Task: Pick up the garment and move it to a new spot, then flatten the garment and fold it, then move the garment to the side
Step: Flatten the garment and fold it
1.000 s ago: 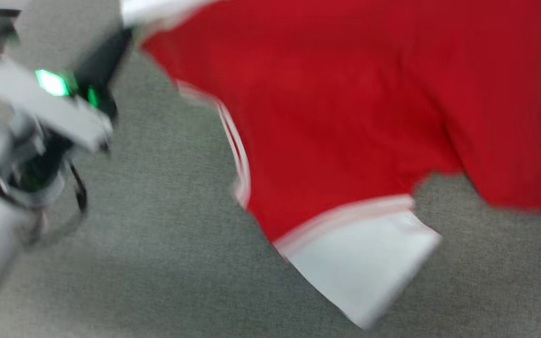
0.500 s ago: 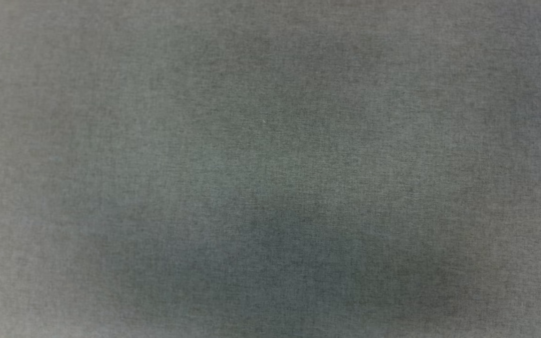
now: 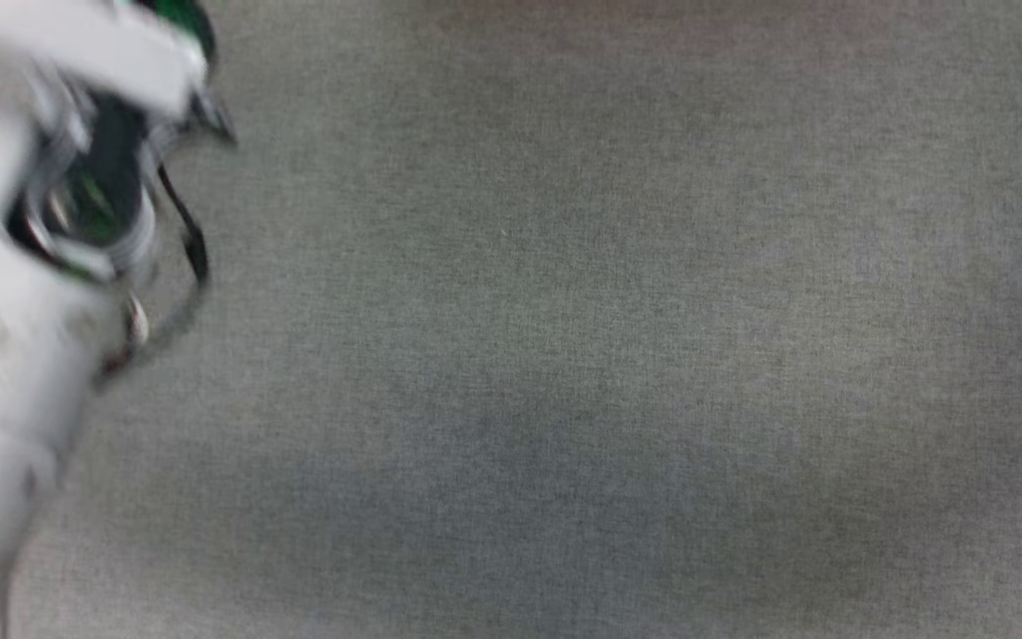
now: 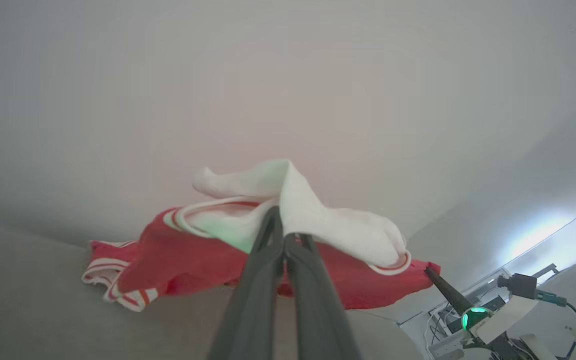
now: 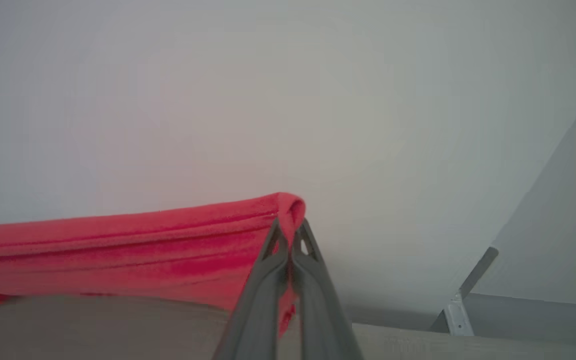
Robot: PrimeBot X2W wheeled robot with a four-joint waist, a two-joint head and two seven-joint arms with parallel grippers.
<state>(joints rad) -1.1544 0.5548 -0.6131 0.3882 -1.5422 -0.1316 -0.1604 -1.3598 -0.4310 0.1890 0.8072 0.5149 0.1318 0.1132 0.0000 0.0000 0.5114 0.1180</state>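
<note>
Clamps a white sleeve of the garment (image 4: 188, 260) in the left pincer (image 4: 282, 231), jaws pressed together. Pinches a red edge fold in the right pincer (image 5: 289, 236), likewise closed tight. Holds the garment stretched between both above the grey desk (image 3: 564, 311) (head view badly blurred).

The surface (image 3: 564, 293) was flat and covered in plain grey woven cloth. A soft dark shadow (image 3: 520, 506) lay across its near part. The red shirt (image 4: 183, 260) sagged low over the cloth, and its striped edge possibly brushed it, though the view from the left wrist left that contact unsure.
</note>
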